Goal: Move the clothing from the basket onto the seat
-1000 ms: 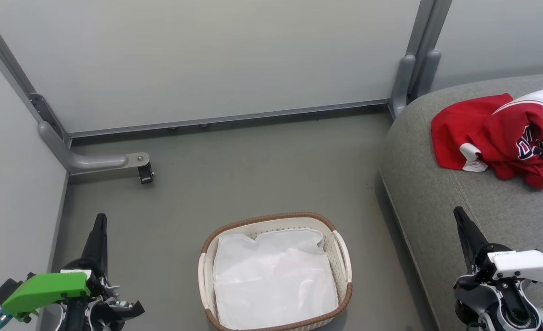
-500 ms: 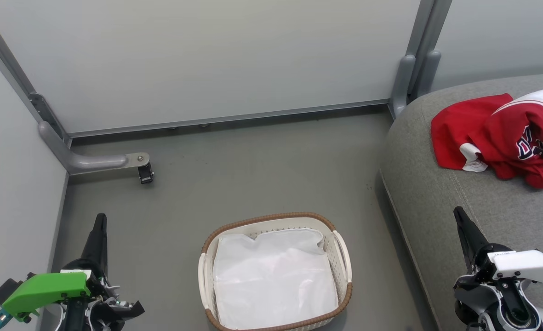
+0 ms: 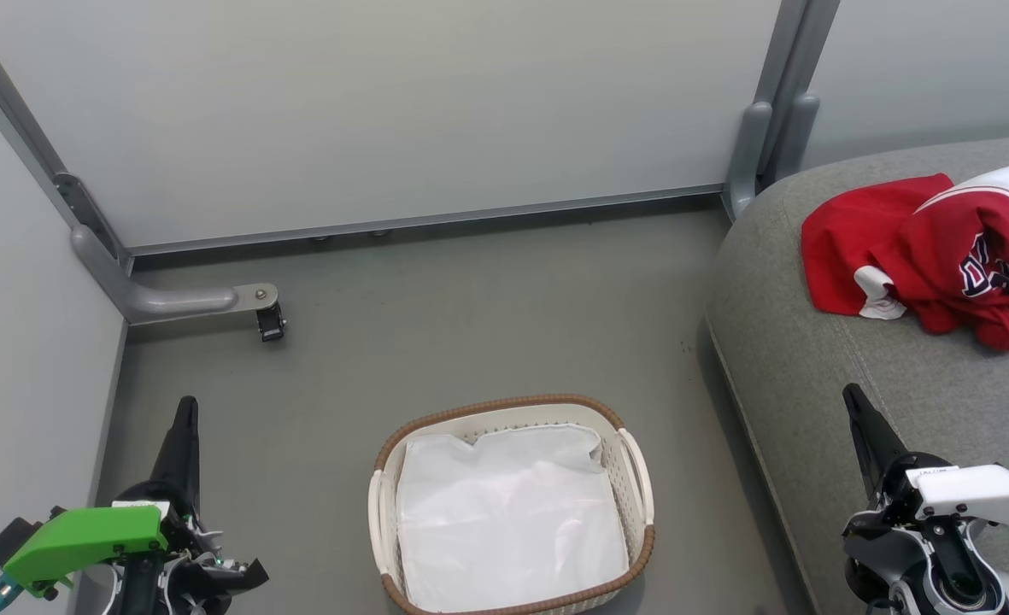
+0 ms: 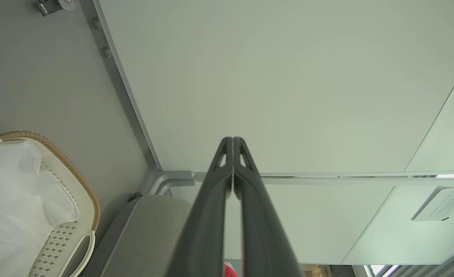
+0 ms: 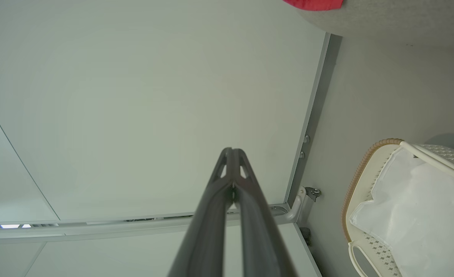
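Nothing has shifted over the last second. At the lower left the left gripper (image 3: 185,410) has its fingers pressed together and holds nothing. The basket (image 3: 504,403) on the floor contains just its white liner (image 3: 508,512). The right gripper (image 3: 853,395), likewise closed and empty, hovers over the seat (image 3: 812,384), where the clothing (image 3: 923,248) lies bunched. It looks soft, light and floppy, and is best pinched at a raised fold.

The grey floor (image 3: 470,307) carries the oval basket (image 3: 504,404), lined with a white liner sheet (image 3: 504,521). Just beside it, the grey seat (image 3: 812,367) bears the crumpled red clothing (image 3: 923,248).
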Tool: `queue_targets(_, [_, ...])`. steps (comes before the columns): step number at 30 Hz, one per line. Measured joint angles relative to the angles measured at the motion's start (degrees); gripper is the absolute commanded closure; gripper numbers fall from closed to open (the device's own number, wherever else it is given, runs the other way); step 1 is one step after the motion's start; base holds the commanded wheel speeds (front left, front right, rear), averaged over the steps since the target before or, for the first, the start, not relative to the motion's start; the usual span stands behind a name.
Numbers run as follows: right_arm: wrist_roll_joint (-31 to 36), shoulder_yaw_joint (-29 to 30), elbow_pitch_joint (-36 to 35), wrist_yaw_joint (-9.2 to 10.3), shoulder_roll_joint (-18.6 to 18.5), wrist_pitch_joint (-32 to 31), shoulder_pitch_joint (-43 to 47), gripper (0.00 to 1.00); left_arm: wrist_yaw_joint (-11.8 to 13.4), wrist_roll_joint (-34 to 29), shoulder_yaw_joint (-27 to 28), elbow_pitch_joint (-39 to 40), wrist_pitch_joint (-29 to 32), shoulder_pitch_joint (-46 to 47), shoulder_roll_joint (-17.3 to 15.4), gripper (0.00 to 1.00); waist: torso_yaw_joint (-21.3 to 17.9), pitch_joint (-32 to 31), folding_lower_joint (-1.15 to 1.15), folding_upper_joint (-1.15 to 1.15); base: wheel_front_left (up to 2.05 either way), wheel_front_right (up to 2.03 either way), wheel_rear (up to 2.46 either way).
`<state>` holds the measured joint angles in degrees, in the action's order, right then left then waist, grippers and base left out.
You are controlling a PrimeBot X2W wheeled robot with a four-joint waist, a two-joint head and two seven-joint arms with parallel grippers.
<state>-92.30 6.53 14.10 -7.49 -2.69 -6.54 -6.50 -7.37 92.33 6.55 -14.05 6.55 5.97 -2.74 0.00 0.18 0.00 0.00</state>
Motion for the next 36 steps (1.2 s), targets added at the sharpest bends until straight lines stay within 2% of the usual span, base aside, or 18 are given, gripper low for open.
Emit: queue_targets(36, [0.0, -0.01, -0.01, 0.0, -0.01, 0.0, 0.0, 1.0, 0.0, 0.0, 0.01, 0.01, 0.01, 0.0, 0.0, 1.0, 0.0, 0.0, 0.0, 0.0, 0.0, 0.0, 0.0])
